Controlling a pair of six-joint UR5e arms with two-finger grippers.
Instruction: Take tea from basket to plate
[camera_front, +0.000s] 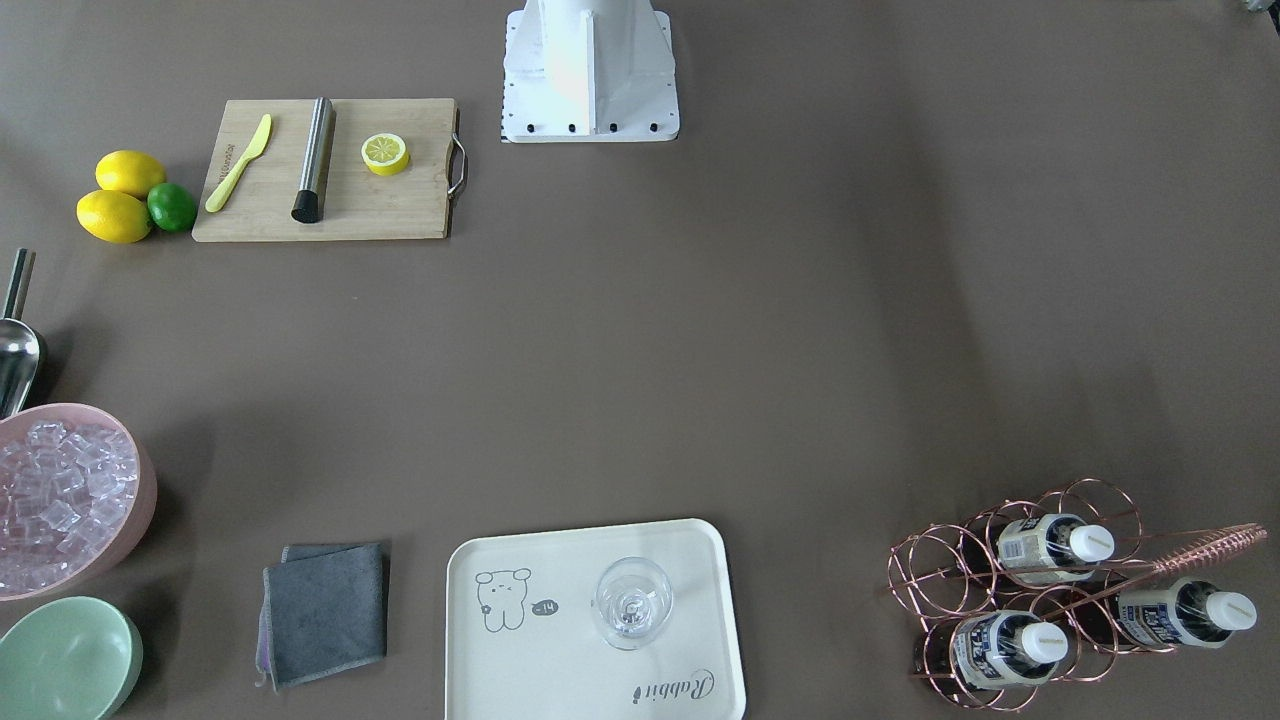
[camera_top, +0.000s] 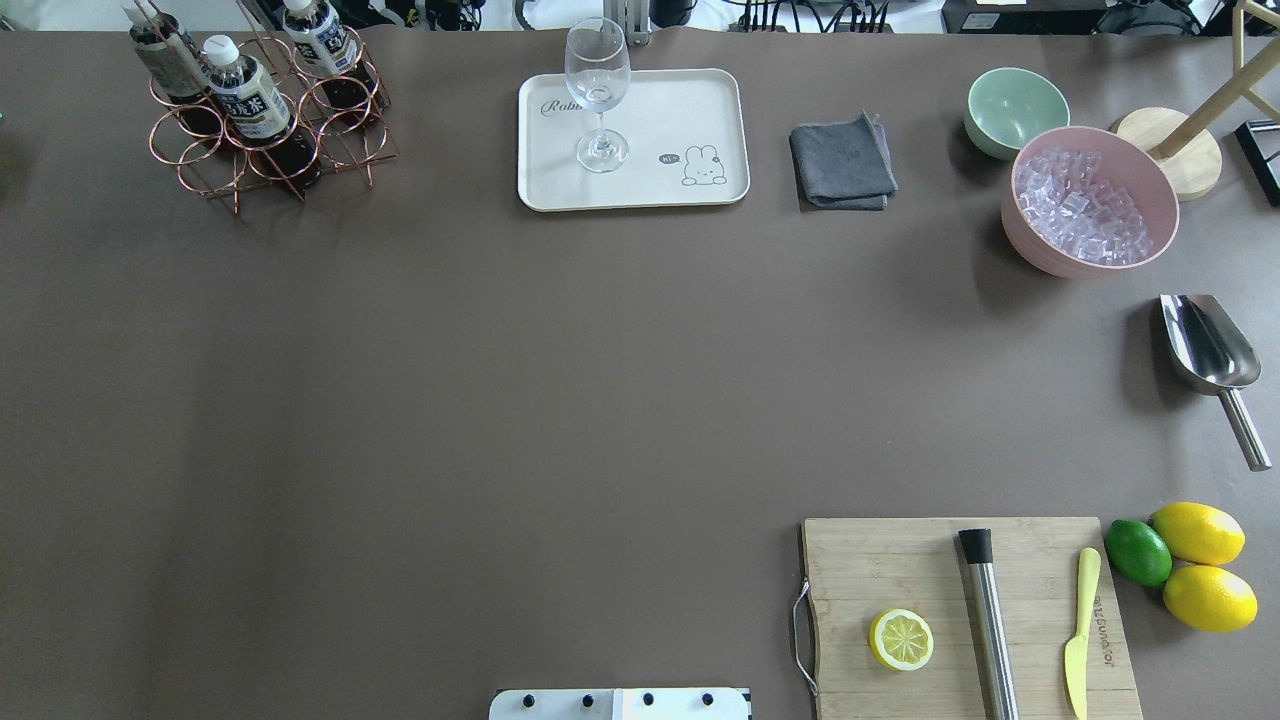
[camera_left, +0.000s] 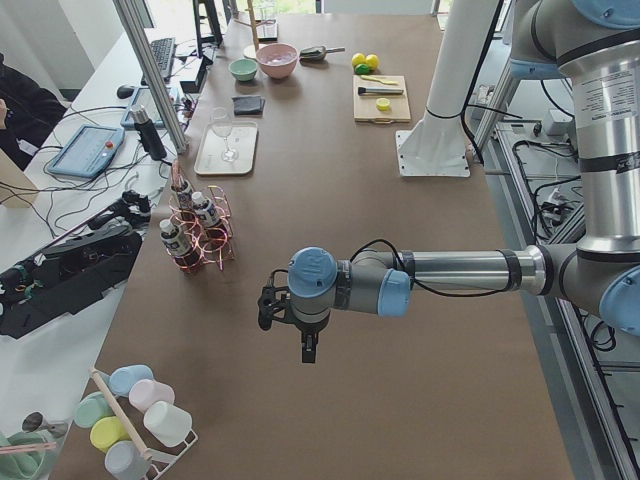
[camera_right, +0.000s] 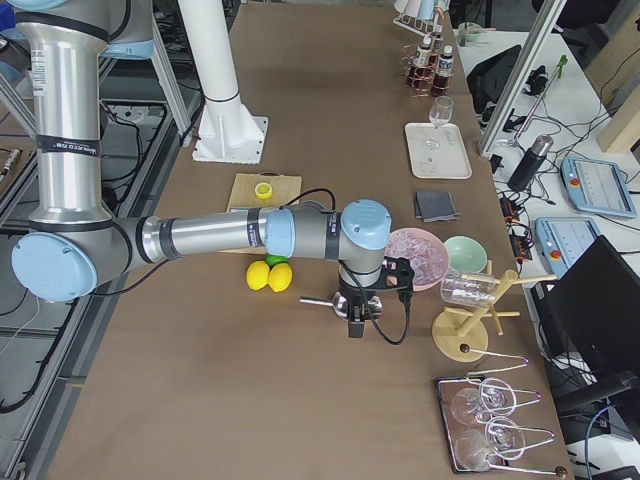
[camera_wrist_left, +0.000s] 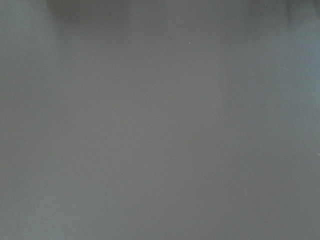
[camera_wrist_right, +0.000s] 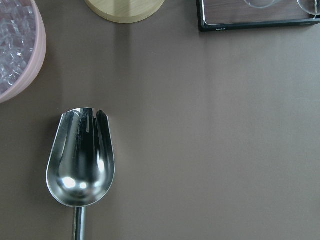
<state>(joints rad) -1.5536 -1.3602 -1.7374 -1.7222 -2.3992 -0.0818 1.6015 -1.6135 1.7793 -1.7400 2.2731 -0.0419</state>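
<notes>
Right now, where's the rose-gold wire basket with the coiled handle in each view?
Front-facing: rose-gold wire basket, bottom right.
Overhead: top left.
Exterior left: left of centre.
Exterior right: top, far end.
Left wrist: not in view.
Right wrist: not in view.
Landmark: cream rectangular tray holding a wine glass, same table edge.
</notes>
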